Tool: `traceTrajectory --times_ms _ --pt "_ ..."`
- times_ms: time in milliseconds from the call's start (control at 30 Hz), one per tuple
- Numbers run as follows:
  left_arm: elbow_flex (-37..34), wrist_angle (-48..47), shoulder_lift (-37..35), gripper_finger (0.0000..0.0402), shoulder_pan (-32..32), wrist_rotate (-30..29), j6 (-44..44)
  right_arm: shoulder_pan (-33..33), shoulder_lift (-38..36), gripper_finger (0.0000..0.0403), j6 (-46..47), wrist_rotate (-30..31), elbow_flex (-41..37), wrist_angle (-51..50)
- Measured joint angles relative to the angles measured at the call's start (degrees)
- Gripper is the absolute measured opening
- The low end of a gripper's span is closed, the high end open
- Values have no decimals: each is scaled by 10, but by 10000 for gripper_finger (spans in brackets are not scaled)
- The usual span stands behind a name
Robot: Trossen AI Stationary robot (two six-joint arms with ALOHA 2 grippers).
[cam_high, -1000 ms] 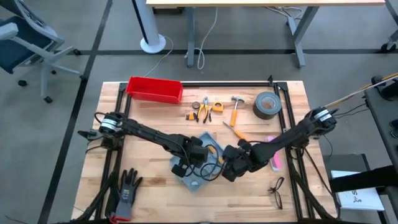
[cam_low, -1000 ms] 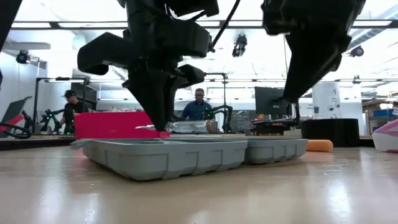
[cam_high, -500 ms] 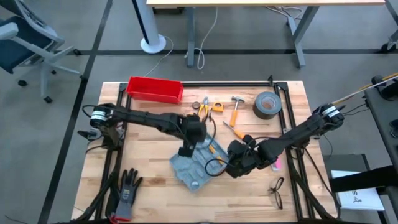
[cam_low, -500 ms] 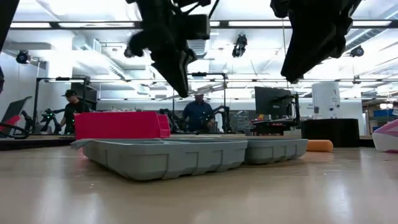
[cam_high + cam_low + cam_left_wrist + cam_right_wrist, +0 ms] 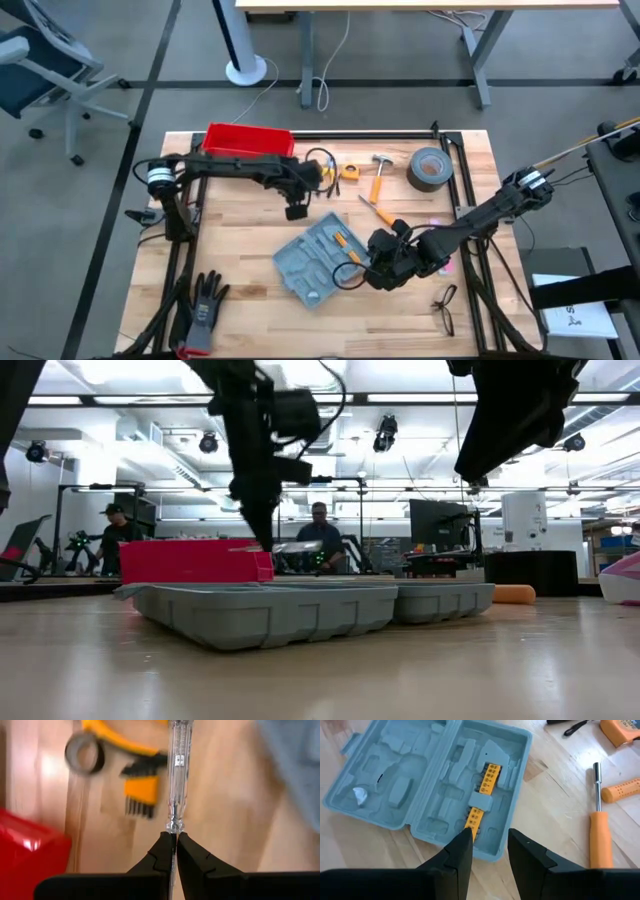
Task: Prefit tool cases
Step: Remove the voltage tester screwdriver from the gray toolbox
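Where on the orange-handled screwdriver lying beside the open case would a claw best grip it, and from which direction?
Grip the orange-handled screwdriver across its handle, coming straight down from above. It lies flat on the table; the handle is its thickest part, with bare wood on both sides.

The open tool case (image 5: 318,260) lies near the middle of the tabletop (image 5: 240,240). The bin (image 5: 249,143) sits at its eleven o'clock, the tape roll (image 5: 428,168) at two o'clock, the glove (image 5: 203,308) at eight o'clock, and the glasses (image 5: 445,308) at four o'clock. A bit holder (image 5: 481,800) lies in the case.
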Motion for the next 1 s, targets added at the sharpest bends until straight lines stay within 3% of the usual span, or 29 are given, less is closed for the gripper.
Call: traceTrajectory --times_ms 367,600,867,1000 --pt "-61 6 0 11 92 -1 -21 0 0 122 -1 1 0 11" --pt "-74 7 0 15 115 -1 -30 0 0 119 -7 1 0 18" --pt "-107 10 0 37 117 -1 -40 0 0 108 -8 1 0 19" --pt "-114 16 0 73 117 -1 -40 0 0 115 -12 1 0 20"
